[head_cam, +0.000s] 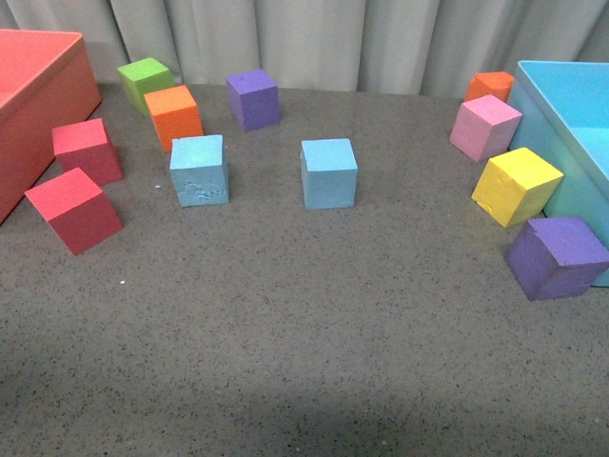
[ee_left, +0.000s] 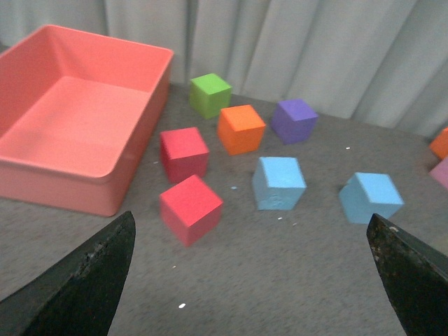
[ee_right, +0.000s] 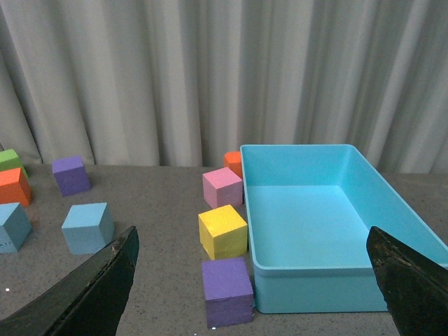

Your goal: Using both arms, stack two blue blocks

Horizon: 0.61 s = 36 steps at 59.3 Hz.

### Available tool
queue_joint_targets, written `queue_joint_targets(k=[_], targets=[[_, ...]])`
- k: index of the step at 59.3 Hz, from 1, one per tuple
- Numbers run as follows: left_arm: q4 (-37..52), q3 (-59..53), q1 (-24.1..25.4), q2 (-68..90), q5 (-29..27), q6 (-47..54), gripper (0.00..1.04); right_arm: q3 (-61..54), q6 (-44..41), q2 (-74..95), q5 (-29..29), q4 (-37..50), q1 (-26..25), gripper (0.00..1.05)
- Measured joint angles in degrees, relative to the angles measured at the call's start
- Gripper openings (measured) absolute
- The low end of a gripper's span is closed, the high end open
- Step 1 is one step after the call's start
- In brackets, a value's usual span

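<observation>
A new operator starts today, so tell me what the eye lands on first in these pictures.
A scuffed pale sky-blue foam cube and a smooth pale sky-blue foam cube stand apart mid-table, the scuffed one on the left. A large coral-red plastic bin sits at the far left edge, and a large cyan plastic bin at the far right.

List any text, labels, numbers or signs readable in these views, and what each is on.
None to read. The scuffed blue block shows only gouges, not letters. The smooth blue block, red bin, cyan box and curtain are blank.
</observation>
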Motion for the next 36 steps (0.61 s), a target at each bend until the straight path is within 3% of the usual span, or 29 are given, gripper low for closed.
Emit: queue_joint_targets(k=[11, 24, 28, 36], targets=[[4.1, 15.1, -3.7, 31.4, 6.4, -0.5, 0.98, 0.0, 0.0, 0.0, 0.0, 0.0, 0.0, 0.95], [-5.8, 38.4, -5.8, 59.4, 8.3, 0.4, 0.98, 0.0, 0.0, 0.0, 0.0, 0.0, 0.0, 0.95], [-9.8, 44.7, -6.3, 64.4, 10.2, 0.3, 0.98, 0.0, 0.0, 0.0, 0.0, 0.0, 0.0, 0.95], [-13.2, 53.3, -6.7, 71.2, 8.5, 1.1, 0.98, 0.0, 0.0, 0.0, 0.0, 0.0, 0.0, 0.95]])
